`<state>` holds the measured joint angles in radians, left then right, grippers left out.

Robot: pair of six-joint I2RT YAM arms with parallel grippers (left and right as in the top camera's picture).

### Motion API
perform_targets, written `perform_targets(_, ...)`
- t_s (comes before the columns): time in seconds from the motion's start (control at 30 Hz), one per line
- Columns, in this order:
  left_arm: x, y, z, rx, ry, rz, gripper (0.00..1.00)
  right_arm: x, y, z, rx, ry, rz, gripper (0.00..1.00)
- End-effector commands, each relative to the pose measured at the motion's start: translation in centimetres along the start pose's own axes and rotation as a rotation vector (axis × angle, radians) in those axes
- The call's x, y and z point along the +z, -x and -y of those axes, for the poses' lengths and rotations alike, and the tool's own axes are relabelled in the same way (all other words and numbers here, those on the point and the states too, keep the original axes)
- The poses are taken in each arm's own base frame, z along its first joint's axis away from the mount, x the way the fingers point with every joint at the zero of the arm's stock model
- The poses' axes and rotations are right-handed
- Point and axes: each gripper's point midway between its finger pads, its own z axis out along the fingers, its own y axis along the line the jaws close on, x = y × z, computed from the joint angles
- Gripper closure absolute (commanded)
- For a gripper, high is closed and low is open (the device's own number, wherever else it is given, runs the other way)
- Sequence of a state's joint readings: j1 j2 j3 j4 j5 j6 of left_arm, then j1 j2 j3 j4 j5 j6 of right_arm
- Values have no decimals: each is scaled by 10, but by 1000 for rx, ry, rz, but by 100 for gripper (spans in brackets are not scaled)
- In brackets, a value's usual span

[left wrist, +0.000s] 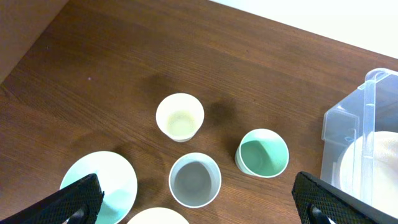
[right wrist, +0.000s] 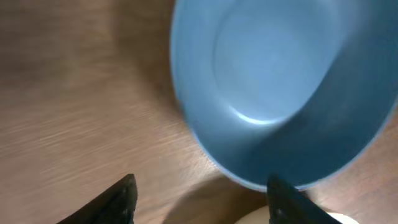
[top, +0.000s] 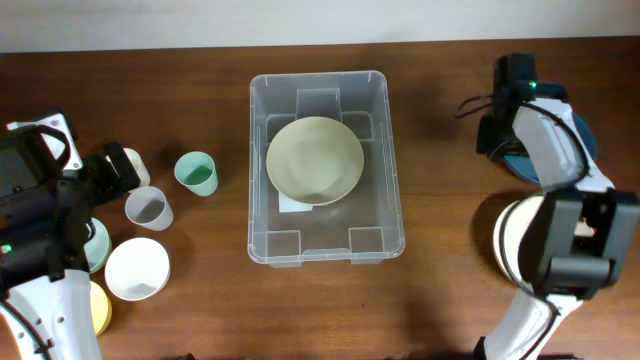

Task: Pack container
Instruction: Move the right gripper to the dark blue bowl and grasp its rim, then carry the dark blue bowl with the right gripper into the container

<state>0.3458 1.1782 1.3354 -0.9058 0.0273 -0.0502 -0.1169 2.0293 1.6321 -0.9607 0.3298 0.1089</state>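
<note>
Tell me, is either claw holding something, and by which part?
Nothing is held. The left gripper is open above the grey cup. The right gripper is open at the blue bowl, its fingers not closed on the rim.

Cups and bowls are sitting on the wooden table (left wrist: pixel 93 74) beside a corner of the container (left wrist: pixel 357 118).

A cream cup (left wrist: pixel 180 117), a grey cup (left wrist: pixel 195 180) and a mint cup (left wrist: pixel 263 152) are standing upright mid-frame, apart from one another. A pale mint bowl (left wrist: pixel 109 180) is lying lower left, and a white bowl (left wrist: pixel 158 216) is peeking in at the bottom edge. A cream bowl (left wrist: pixel 373 162) is resting inside the container at right. The left gripper (left wrist: pixel 197 186) is hovering, its fingers (left wrist: pixel 78 200) spread wide across the bottom corners.
</note>
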Motion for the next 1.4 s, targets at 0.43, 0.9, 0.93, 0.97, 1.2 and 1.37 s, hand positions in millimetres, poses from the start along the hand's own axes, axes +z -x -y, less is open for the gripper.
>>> perform_targets(0.43,-2,3,8,-14,-53,5,1,80,-9,21,11,-97,-98,71)
perform_targets(0.9,-2,3,8,-14,-53,5,1,-17,54,32,46,-76,99,96)
perform_targets(0.93,-2,3,8,-14,-53,5,1,-46,65,30,33,-65,154,96)
perform_targets(0.97,-2,3,8,-14,-53,5,1,-66,70,26,13,-55,188,96)
perform_targets(1.2,-2,2,8,-14,-52,2,1,-224,58,-83,-383,199,489,96)
perform_targets(1.37,-2,0,8,-14,-52,-6,1,-287,-2,-184,-673,358,579,96)
